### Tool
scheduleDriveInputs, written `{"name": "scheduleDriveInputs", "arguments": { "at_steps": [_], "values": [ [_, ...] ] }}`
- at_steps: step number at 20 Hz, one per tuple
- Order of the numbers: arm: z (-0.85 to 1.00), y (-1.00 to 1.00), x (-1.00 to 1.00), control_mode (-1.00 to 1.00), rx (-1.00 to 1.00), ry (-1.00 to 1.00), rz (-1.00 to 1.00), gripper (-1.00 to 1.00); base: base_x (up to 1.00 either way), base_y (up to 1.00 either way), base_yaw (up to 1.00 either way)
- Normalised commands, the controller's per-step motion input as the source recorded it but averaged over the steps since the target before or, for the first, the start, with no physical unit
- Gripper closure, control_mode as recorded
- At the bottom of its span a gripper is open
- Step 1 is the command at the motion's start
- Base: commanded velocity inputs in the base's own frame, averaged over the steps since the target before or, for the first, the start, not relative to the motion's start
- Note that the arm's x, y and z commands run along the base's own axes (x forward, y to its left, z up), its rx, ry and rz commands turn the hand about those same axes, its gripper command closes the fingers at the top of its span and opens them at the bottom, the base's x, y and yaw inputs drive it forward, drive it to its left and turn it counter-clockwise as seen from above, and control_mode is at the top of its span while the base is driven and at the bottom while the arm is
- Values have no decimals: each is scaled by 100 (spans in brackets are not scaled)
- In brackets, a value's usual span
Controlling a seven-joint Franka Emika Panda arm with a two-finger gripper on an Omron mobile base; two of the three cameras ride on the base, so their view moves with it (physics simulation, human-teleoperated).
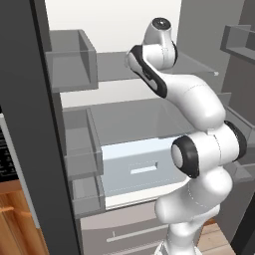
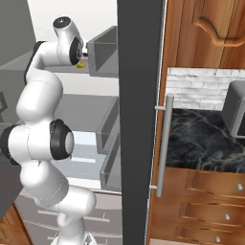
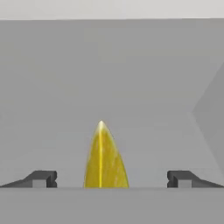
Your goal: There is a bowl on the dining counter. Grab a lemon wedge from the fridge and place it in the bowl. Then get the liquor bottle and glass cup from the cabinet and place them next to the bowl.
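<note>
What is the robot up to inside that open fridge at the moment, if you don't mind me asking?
The white arm is reaching into the open fridge, up at an upper shelf. In the hand view the lemon wedge lies on the grey shelf, centred between the fingertips of the gripper. The jaws stand wide apart, clear of the wedge on both sides, so nothing is gripped yet. In the right base view the wedge shows as a small yellow spot just beside the hand. It looks lined up to close on it.
</note>
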Motion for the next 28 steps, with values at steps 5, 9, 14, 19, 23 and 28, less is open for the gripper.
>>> {"name": "scheduleDriveInputs", "arguments": {
  "at_steps": [5,9,14,19,23,28],
  "values": [
    [-55,13,24,-100,0,11,0,100,0,0,0],
    [-43,14,-9,-100,0,3,0,100,0,0,0],
    [-23,16,-73,-100,0,-6,0,100,0,0,0],
    [4,0,-100,-100,2,-29,-1,100,0,0,0],
    [23,-8,-100,-100,7,-37,-2,100,0,0,0],
    [33,-24,-100,-100,11,-12,-5,100,0,0,0]
  ]
}}
